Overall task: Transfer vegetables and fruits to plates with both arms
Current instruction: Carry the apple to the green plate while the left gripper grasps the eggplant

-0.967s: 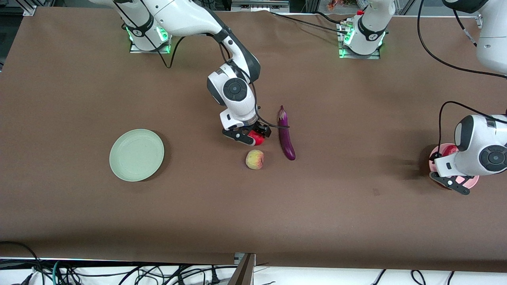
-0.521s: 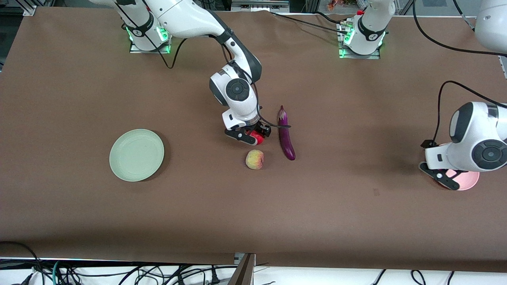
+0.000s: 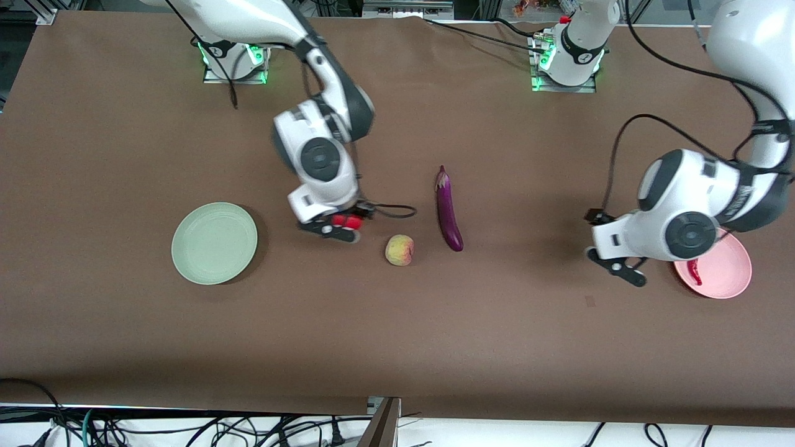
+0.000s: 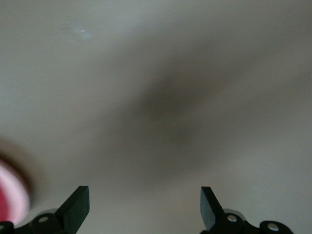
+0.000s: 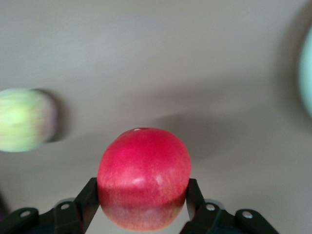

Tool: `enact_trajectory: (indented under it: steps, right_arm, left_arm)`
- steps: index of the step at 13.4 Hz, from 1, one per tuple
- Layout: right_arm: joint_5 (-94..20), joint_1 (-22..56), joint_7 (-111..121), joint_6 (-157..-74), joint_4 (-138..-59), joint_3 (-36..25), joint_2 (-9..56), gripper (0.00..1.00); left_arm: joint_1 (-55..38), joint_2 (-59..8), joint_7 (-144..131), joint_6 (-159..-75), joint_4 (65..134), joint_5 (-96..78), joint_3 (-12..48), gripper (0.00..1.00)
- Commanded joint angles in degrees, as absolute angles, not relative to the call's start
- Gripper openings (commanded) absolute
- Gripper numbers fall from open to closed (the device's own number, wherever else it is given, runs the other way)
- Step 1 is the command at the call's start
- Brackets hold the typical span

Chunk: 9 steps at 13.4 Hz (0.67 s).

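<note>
While its two black fingers [image 5: 92,197] press on either flank of the round red pomegranate-like fruit [image 5: 144,176], the right gripper [image 3: 338,227] carries it in the air over bare brown table [image 3: 124,347], between the pale green plate [image 3: 214,243] and the yellowish peach [image 3: 399,249]. That fruit looks firm, smooth and fairly heavy for its size, and the fingers hold it across its widest part, which seems the safest place on a ball that could roll out of a loose pinch. Beside the peach, toward the left arm's end, the long purple eggplant [image 3: 448,210] lies on the cloth; it looks glossy and slippery, and I would judge its middle the best place to grip so it stays level. Out at the left arm's end, the left gripper [image 3: 615,261] hangs with its fingers [image 4: 78,204] spread wide and empty, over the table just beside the pale pink plate [image 3: 733,276], where the red chili pepper [image 3: 694,271] already lies
</note>
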<state>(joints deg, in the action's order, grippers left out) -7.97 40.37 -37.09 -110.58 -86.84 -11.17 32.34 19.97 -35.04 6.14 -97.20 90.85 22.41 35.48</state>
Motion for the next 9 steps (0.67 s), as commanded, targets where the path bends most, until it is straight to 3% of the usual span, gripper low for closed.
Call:
enact_trajectory:
  steps: [1, 4, 9]
  right_arm:
    - [-8.17, 38.23, -18.96, -102.07, -88.59, -19.21, 27.69, 0.23]
    - [-8.35, 38.23, -0.4, -101.42, -92.36, -29.59, 27.6, 0.23]
    - [-9.4, 34.55, 6.23, -115.03, -104.05, -31.2, 28.21, 0.29]
  left_arm:
    - [14.17, -37.17, -3.84, -100.78, 90.44, 15.24, 35.51, 1.0]
    - [12.75, -39.02, -14.47, -106.42, 90.53, 1.27, 35.51, 1.0]
    - [4.32, -40.17, -35.84, -122.65, 96.92, 0.79, 34.72, 1.0]
